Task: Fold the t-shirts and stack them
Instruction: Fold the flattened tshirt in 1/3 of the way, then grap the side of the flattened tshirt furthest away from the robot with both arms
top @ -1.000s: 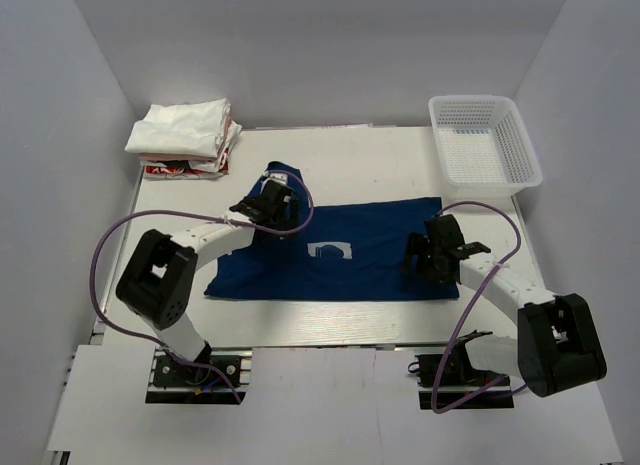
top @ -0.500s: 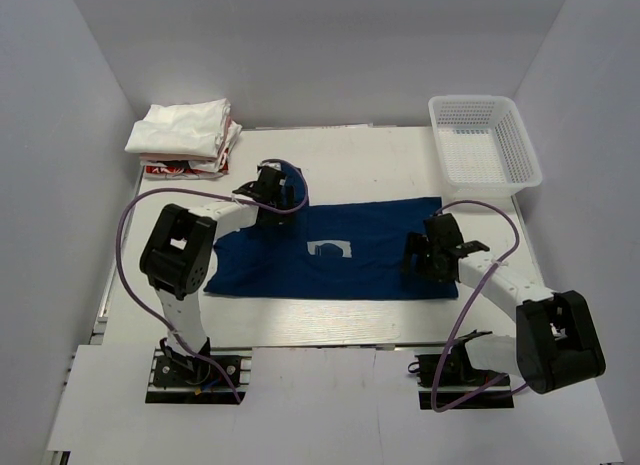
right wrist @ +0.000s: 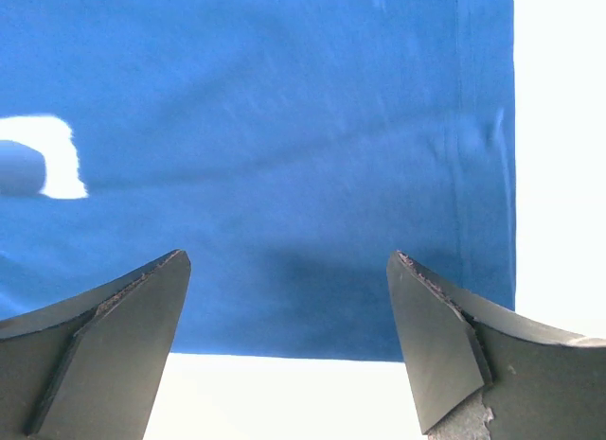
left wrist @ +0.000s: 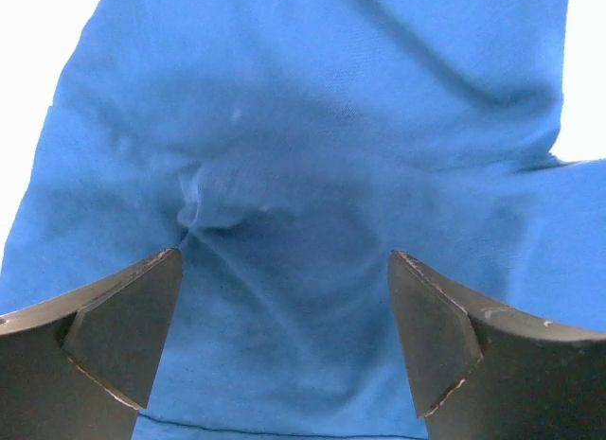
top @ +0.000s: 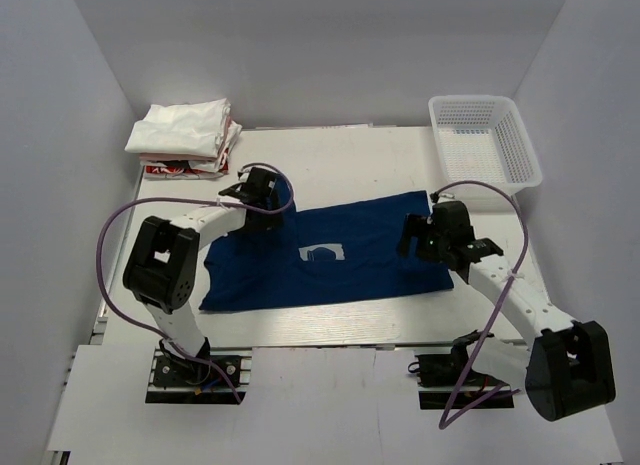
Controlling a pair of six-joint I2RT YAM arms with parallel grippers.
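The navy t-shirt (top: 340,270) is lying spread flat on the table (top: 340,150), and folded white t-shirts (top: 180,130) are sitting stacked at its far-left corner. The left gripper (left wrist: 284,265), fingers spread, is hanging over the navy shirt's bunched far-left corner. The right gripper (right wrist: 284,260), also spread, is hanging over its right edge.

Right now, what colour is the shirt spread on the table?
Navy blue t-shirt with a white chest mark; top external view.

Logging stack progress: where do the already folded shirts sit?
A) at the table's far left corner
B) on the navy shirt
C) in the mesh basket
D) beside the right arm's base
A: the folded t-shirts lie piled at the far left corner, apart from the navy t-shirt and the basket.
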